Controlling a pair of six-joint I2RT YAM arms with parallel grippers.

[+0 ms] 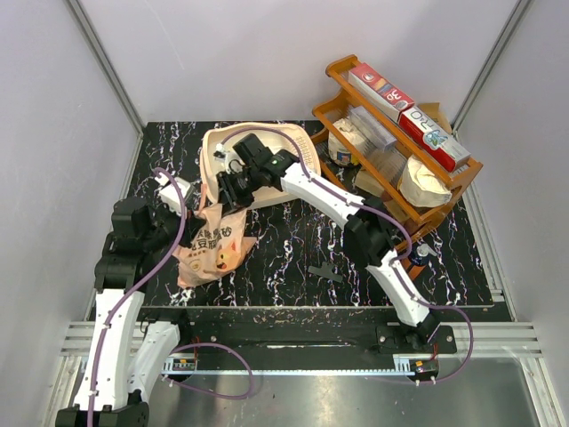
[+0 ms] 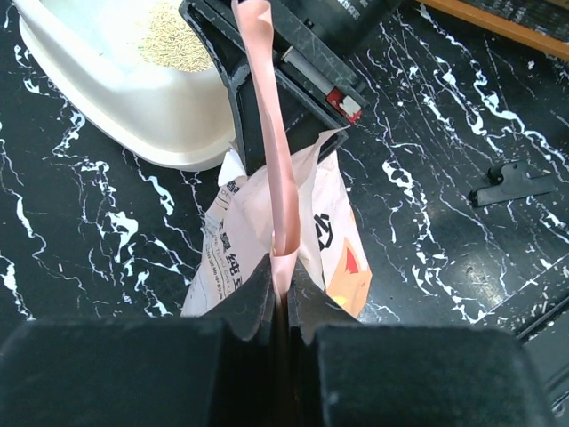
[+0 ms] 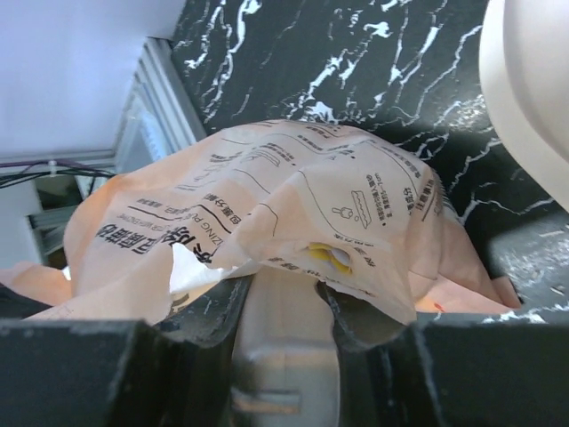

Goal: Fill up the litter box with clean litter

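Pinched bag (image 2: 242,258), litter box (image 2: 107,102) holding clean litter (image 2: 173,40)

Litter box (image 2: 160,116) is seen in cream-beige, clean litter (image 2: 178,40) in pale tan. Bag (image 3: 293,187) is printed pink-orange with black text. Desk (image 2: 89,231) is patterned black with white marble veining. Rack (image 1: 338,66) is finished orange-brown.

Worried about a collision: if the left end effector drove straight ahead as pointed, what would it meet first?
The left end effector grips the bag; beyond it, probably the right end effector, before the litter box; depth unclear.
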